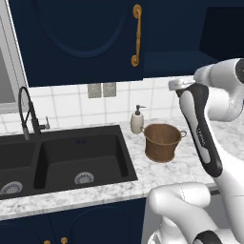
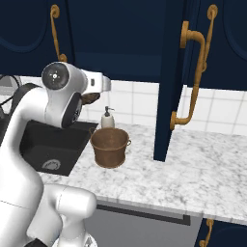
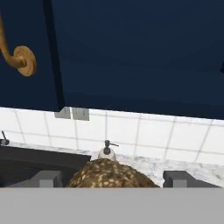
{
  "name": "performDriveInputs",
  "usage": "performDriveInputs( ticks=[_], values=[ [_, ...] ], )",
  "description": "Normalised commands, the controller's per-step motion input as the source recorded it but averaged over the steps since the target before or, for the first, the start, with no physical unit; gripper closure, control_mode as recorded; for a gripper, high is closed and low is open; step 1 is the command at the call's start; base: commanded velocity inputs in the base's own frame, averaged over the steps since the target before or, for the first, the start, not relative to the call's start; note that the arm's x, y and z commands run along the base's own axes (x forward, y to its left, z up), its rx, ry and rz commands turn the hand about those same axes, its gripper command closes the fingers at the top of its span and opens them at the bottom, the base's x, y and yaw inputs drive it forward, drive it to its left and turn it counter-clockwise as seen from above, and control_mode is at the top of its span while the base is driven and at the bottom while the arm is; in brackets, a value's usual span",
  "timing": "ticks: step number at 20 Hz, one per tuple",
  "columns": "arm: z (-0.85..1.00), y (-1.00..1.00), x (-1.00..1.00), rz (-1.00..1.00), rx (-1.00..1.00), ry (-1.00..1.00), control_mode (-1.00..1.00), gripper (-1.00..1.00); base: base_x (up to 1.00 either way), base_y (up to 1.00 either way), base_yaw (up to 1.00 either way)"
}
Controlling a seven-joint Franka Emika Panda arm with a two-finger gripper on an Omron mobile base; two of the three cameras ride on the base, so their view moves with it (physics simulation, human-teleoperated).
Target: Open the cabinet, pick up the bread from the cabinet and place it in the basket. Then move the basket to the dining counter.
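Kitchen, black sink (image 1: 62,159), marble counter (image 2: 202,176), navy cabinet (image 1: 81,38), tiled wall (image 1: 66,106)

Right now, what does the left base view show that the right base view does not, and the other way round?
Left base view: two grey wall outlets on the white tiles under the closed door.
Right base view: an open dark navy cabinet door, seen edge on, with its long curly brass handle.
Both: the brown bucket-shaped basket on the marble counter, the white soap dispenser behind it, and the black sink.
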Motion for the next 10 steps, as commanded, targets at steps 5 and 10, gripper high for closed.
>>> performDriveInputs(
  ticks=[5, 10],
  values=[
    [-0.84, 0.0, -0.33, 0.0, 0.1, 0.04, -1.0, 1.0, 0.0, 0.0, 0.0],
    [-0.84, 0.0, 0.03, 0.0, 0.02, 0.06, -1.0, 1.0, 0.0, 0.0, 0.0]
  ],
)
